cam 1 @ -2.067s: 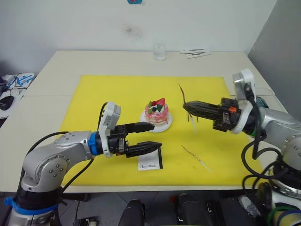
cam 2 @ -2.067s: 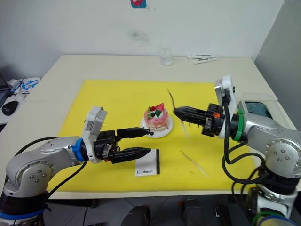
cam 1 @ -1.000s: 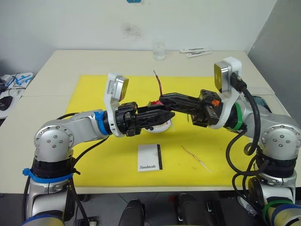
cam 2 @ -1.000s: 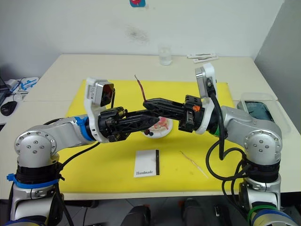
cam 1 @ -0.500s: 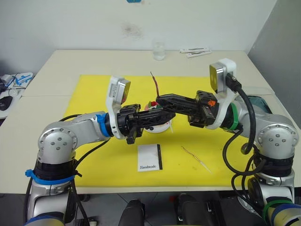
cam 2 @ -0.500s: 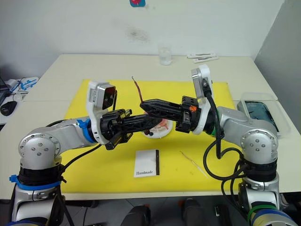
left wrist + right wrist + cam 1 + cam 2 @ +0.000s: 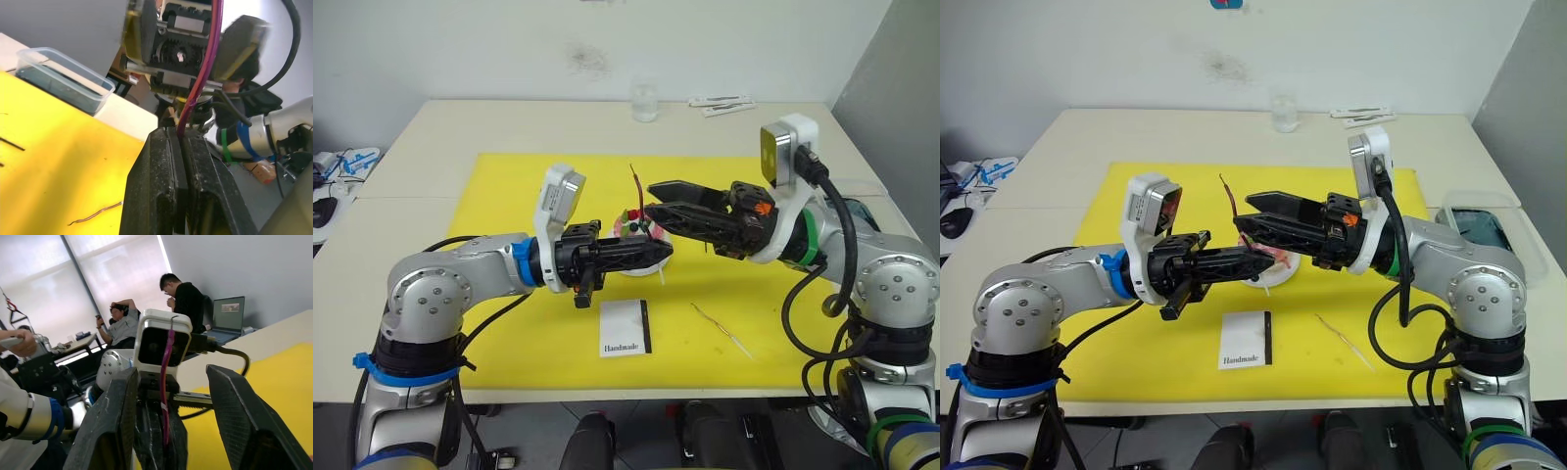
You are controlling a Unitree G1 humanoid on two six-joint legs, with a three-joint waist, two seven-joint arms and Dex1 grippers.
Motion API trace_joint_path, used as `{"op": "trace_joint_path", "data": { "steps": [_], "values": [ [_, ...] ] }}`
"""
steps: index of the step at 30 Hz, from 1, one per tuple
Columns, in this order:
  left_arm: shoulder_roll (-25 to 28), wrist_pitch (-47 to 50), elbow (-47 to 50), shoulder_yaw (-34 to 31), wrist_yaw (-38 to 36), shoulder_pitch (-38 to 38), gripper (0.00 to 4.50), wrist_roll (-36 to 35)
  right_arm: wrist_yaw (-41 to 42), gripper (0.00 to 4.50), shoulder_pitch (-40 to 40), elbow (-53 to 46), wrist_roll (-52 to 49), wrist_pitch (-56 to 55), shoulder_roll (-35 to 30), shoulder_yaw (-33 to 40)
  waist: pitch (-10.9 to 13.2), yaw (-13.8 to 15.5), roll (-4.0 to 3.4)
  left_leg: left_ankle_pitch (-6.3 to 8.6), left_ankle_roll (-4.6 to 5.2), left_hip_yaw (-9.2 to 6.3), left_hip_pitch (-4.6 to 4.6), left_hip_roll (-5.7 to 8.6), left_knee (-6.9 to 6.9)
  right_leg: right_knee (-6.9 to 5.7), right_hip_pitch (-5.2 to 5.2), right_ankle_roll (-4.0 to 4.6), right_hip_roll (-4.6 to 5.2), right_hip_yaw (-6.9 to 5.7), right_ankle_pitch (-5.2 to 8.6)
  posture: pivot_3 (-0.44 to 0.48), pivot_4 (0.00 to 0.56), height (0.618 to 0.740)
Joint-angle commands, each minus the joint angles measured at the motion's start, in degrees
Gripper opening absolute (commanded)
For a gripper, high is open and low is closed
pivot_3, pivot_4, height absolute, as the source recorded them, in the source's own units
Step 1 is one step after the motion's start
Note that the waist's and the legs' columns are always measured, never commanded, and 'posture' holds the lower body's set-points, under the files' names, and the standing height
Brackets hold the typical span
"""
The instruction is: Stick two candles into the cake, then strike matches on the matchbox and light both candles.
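The small pink cake (image 7: 1279,258) on its white plate (image 7: 1267,278) sits mid-mat, mostly hidden behind both grippers. My left gripper (image 7: 180,134) is shut on one thin wavy candle (image 7: 635,186), which rises upright above the cake. My right gripper (image 7: 650,198) is open, its two fingers (image 7: 120,421) standing on either side of that candle (image 7: 166,357) without pinching it. A second candle (image 7: 722,328) lies on the mat at the right. The white matchbox (image 7: 626,327) lies in front of the cake. A short dark match (image 7: 11,143) lies on the mat.
A yellow mat (image 7: 509,196) covers the table's middle. A glass (image 7: 644,104) and white strips (image 7: 720,106) stand at the far edge. A clear plastic container (image 7: 1477,223) sits off the mat at the right. People sit in the background (image 7: 183,298).
My right gripper has opened and let go of the candle. My left gripper closed on it and now holds it alone over the cake.
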State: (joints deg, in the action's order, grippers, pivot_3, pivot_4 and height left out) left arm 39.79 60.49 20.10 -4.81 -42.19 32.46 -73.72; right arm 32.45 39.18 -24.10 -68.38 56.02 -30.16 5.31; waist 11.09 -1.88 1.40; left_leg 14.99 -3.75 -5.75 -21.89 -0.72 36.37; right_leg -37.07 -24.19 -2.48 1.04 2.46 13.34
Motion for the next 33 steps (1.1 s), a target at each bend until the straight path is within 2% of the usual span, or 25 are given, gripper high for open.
{"op": "trace_joint_path", "data": {
  "steps": [1, 7, 10, 15, 18, 22, 23, 33],
  "values": [
    [4.86, -2.78, -0.08, -4.51, -1.98, 1.76, 0.00, 4.27, 3.01, 2.39, -1.84, -4.02, 5.25, -3.12, -5.66, 1.73, 0.00, 0.00, 0.00, 0.00, 0.00, 0.00, -0.02, 0.01, -0.01, 0.03, -0.01, 0.00, 0.00, -0.01, 0.00, 0.000, 0.150, 0.740],
    [11.18, -7.77, -6.36, -7.37, -4.75, -0.02, 0.00, 14.07, 9.01, 2.39, -8.90, -10.86, 15.53, -9.75, -15.44, 1.29, 0.01, 0.01, -0.01, 0.01, 0.01, 0.02, -0.01, 0.01, -0.04, 0.07, -0.02, 0.02, 0.01, -0.01, 0.03, 0.000, 0.150, 0.740],
    [9.73, -11.44, -10.87, -6.25, -5.65, 0.23, 0.00, 18.85, 10.82, 2.39, -11.00, -12.76, 18.24, -11.75, -17.55, 0.44, 0.01, 0.04, 0.01, 0.00, 0.00, 0.03, 0.01, 0.01, -0.03, 0.06, -0.01, -0.01, 0.01, -0.01, 0.02, 0.000, 0.150, 0.740],
    [4.77, -17.42, -18.28, -2.59, -7.05, 3.01, 0.00, 26.67, 10.96, 2.39, -11.33, -13.69, 17.62, -11.24, -17.11, -0.09, 0.02, 0.07, 0.02, 0.00, 0.00, 0.00, 0.01, 0.01, 0.03, 0.05, 0.04, -0.11, 0.01, -0.03, -0.05, 0.000, 0.150, 0.740],
    [2.01, -20.62, -21.86, -0.11, -8.63, 5.45, 0.00, 30.78, 10.26, 2.98, -11.13, -13.75, 18.14, -11.17, -16.76, -0.53, 0.02, 0.09, 0.02, 0.00, 0.00, -0.01, -0.03, 0.01, 0.10, 0.05, 0.04, -0.13, 0.01, -0.03, -0.07, 0.000, 0.150, 0.740],
    [-1.28, -23.90, -25.65, 1.97, -10.44, 7.95, 0.00, 34.81, 9.93, 4.35, -11.36, -14.62, 20.83, -11.96, -17.32, -2.15, 0.02, 0.13, 0.02, 0.00, 0.00, 0.01, -0.06, 0.03, 0.11, 0.07, 0.03, -0.12, 0.03, -0.01, -0.07, 0.000, 0.150, 0.740],
    [-1.73, -24.36, -26.18, 2.26, -10.98, 8.22, 0.00, 35.51, 9.81, 4.48, -11.44, -14.78, 21.31, -12.09, -17.25, -2.37, 0.02, 0.13, 0.02, 0.00, 0.00, 0.02, -0.06, 0.04, 0.11, 0.06, 0.02, -0.12, 0.04, 0.00, -0.07, 0.000, 0.150, 0.740],
    [-7.76, -29.64, -28.77, 3.50, -12.38, 8.50, 0.00, 41.23, 7.55, 4.48, -11.57, -15.70, 24.82, -11.73, -16.16, -3.51, 0.02, 0.13, 0.02, 0.00, 0.00, 0.00, -0.08, 0.03, 0.27, 0.00, 0.04, -0.14, 0.04, -0.01, -0.08, 0.000, 0.150, 0.740]
  ]
}}
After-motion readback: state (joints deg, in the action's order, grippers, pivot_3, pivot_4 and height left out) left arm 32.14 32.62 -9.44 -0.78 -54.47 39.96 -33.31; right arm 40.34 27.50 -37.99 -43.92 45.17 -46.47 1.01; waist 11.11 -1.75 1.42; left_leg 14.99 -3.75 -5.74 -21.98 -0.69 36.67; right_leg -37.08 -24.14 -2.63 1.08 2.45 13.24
